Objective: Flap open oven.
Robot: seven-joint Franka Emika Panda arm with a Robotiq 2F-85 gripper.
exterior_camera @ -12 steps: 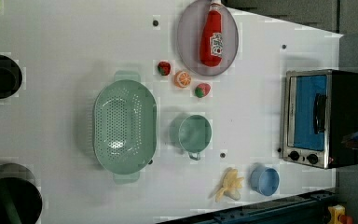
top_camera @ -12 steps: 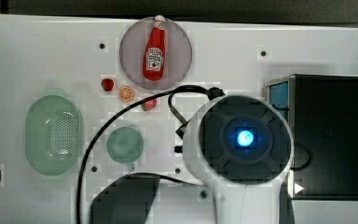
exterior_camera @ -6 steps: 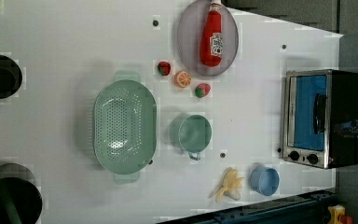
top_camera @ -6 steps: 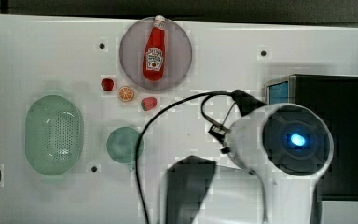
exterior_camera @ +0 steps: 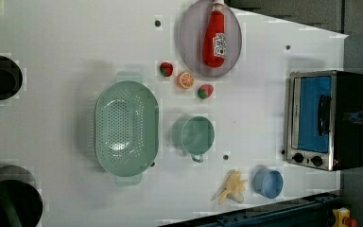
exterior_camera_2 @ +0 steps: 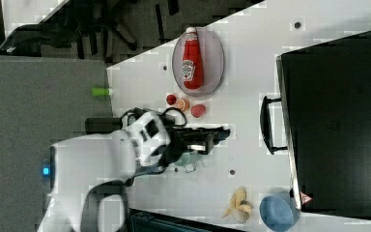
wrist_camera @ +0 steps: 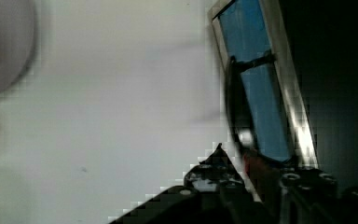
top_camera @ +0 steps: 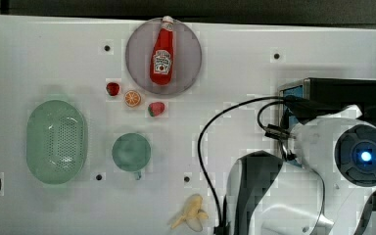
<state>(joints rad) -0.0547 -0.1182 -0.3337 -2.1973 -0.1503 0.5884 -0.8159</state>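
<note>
The oven (exterior_camera: 328, 120) door is seen shut; the hand (exterior_camera_2: 217, 137) is nearly clenched, grasping nothing, so the handle (exterior_camera_2: 266, 124) could be missed or knocked

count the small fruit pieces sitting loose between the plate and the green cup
3, in a slanted row just below the plate in the left view: a strawberry, an orange slice and a second red piece. None seems hidden.
</note>
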